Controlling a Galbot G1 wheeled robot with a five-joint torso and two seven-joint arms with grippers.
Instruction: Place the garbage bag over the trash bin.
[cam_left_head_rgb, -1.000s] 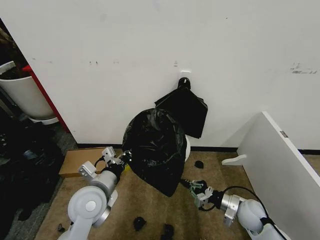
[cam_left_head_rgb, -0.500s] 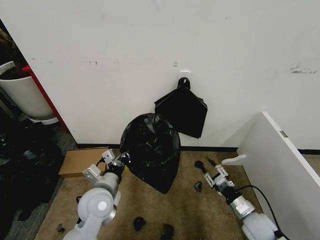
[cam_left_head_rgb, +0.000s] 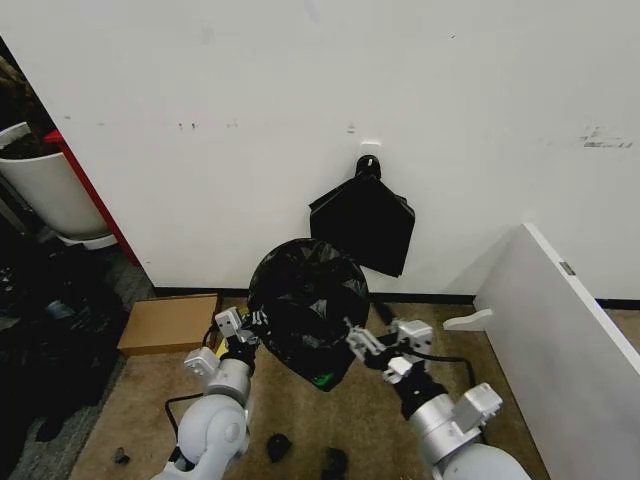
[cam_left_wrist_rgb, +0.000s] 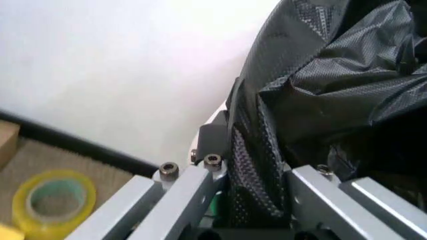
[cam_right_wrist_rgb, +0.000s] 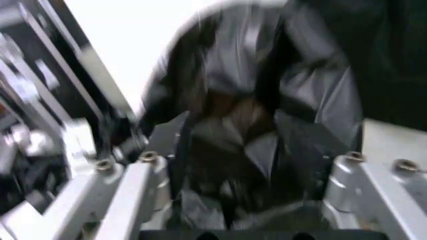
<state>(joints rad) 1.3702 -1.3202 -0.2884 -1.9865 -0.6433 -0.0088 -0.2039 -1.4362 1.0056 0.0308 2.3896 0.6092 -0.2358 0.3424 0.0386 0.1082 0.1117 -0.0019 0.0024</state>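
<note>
Plastic first: the thin, glossy black garbage bag (cam_left_head_rgb: 305, 305) hangs by the wall, draped over something hidden. It looks light, limp and slippery; best gripped at bunched edges. Left claw (cam_left_head_rgb: 250, 325) is clenched on its film; right claw (cam_left_head_rgb: 372, 350) is spread beside it.

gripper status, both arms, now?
Left gripper: shut on the garbage bag, at its left edge.
Right gripper: at the bag's right side, bag between its fingers; grip cannot be told.
</note>
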